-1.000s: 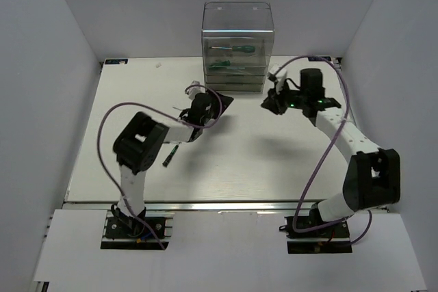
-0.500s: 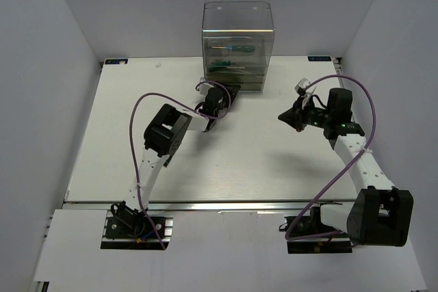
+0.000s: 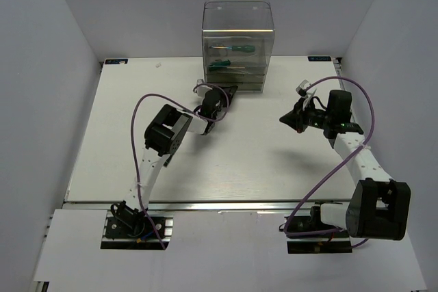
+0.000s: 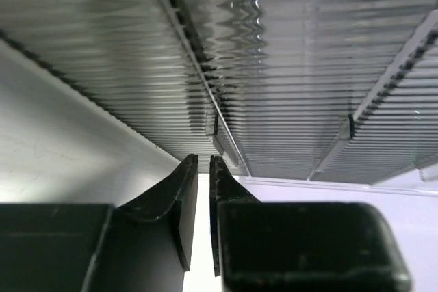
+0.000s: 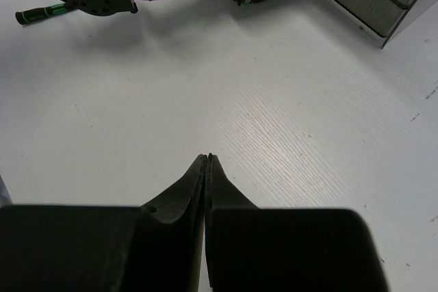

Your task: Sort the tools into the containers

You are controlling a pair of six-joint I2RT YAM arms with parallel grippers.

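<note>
Just ahead of the left end effector [image 4: 203, 158], all but closed and empty, stand the drawers [image 4: 287, 66]; right end effector [image 5: 207, 156] closed, empty.

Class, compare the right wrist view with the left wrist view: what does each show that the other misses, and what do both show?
Only the right wrist view: a screwdriver on the table, and the shut right gripper. Only the left wrist view: the ribbed fronts of the drawers close up, filling most of the frame. Both: the drawers and the left gripper near them.
</note>
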